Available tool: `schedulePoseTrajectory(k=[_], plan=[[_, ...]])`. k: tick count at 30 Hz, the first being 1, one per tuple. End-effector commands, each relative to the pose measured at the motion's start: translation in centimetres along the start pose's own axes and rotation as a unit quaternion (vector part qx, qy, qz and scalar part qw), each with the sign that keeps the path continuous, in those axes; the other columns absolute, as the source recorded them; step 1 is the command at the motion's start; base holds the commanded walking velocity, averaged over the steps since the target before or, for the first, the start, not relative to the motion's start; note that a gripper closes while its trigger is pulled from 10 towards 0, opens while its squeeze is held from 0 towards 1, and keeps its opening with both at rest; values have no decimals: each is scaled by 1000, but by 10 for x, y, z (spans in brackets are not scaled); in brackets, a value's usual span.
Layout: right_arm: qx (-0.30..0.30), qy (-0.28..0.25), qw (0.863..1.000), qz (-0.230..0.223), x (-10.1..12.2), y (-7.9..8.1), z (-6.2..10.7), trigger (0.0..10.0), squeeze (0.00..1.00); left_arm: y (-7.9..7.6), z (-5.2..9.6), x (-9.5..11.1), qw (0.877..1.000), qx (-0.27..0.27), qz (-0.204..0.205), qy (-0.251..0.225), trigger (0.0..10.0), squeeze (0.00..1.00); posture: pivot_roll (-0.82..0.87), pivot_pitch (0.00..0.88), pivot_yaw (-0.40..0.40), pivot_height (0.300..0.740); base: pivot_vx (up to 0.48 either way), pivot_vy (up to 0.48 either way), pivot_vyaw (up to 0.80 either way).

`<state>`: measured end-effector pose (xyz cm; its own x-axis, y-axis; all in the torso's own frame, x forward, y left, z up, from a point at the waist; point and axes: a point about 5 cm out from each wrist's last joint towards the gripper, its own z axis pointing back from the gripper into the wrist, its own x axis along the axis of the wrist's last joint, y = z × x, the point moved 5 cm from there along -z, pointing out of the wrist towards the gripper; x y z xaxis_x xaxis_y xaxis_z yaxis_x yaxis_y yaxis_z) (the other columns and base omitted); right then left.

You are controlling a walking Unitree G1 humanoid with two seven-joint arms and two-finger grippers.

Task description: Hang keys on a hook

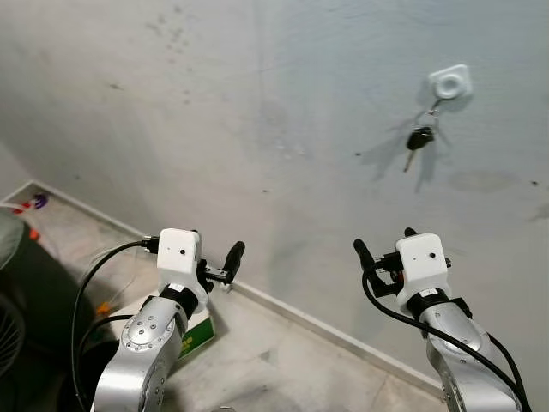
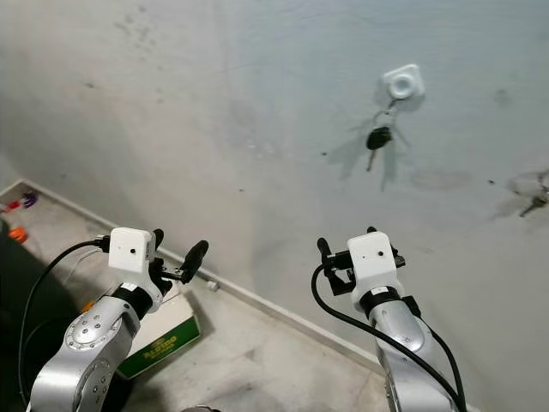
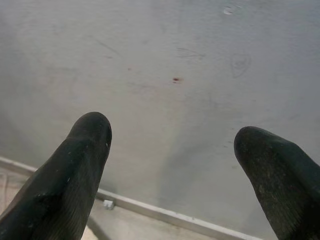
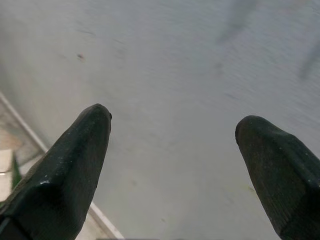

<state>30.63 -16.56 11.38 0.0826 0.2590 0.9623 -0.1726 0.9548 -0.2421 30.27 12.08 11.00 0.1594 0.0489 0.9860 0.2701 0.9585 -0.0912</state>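
Grey, scuffed plaster wall [image 1: 257, 103] takes up most of the scene, meeting a tiled floor [image 1: 283, 352] along a pale skirting strip [image 1: 326, 326]. High on the right of the wall sits a white square hook [image 1: 450, 83], and the keys [image 1: 419, 138] hang from it by their ring, a black-headed key lowest, casting faint shadows on the plaster. Farther right on the wall, in the right eye view, a small metal piece [image 2: 536, 202] sticks out; what it is cannot be made out.

Both arms are raised in front of the wall, well below the hook. The left gripper [image 3: 170, 165] points at bare wall just above the skirting, its two black fingers spread wide with nothing between them. The right gripper [image 4: 172, 160] is likewise wide apart and holds nothing, facing plain wall below and left of the keys.

On the floor at the near left lies a white and green box [image 2: 163, 339], partly behind the left arm. Small coloured objects [image 1: 30, 204] lie at the far left by the skirting.
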Motion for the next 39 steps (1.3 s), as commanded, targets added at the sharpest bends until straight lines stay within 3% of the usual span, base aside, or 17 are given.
schedulePoseTrajectory(k=[1, 14, 39], plan=[[5, 3, 1000, -3, -1, 2, -2, 10000, 0, 1, -2, -1, 1000, 3, -11, 3, 10000, 0, -8, 88, 29, 740, 0, 0, 800], [12, 3, 1000, -7, -2, 5, -5, 10000, 0, 0, -3, -11, 1000, 1, -1, 20, 10000, 0, -5, 79, 29, 740, 0, 0, 759], [20, 8, 1000, -16, -3, 9, -7, 10000, 0, -3, -5, -12, 1000, -4, -3, 25, 10000, 0, -9, 89, 26, 740, 0, -53, 0]])
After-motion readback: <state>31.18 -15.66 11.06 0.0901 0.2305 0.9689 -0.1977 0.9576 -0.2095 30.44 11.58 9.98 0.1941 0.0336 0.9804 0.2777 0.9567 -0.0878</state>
